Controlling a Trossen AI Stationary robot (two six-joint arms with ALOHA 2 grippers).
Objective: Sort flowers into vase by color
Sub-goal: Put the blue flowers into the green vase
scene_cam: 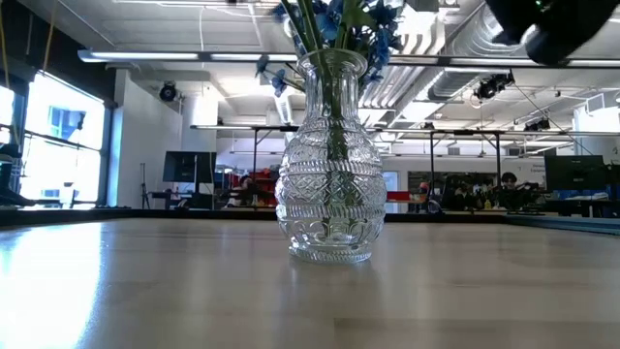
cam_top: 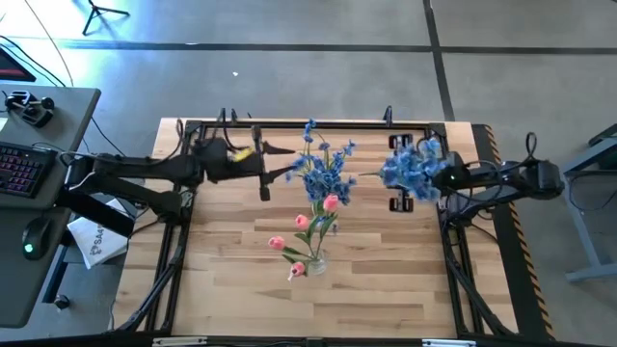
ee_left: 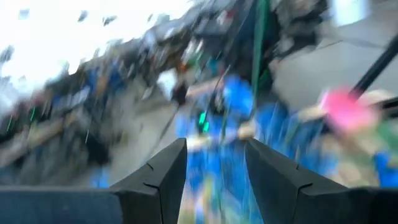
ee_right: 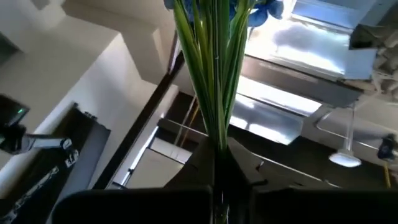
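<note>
Our right gripper [ee_right: 217, 163] squeezes a bunch of blue flower sprays [cam_top: 413, 169] by the green stems, up off the table, to sort by color; our left gripper [ee_left: 214, 171] waits, fingers apart, near the clear glass vase [scene_cam: 329, 160].

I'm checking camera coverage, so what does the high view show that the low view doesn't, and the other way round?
Only the high view shows the pink tulips, the left tool beside the vase's flowers, and the right tool gripping a bunch of blue sprays at the table's right side. Only the low view shows the glass vase side-on and the room behind. Both show the blue blossoms in the vase and the wooden table.
</note>
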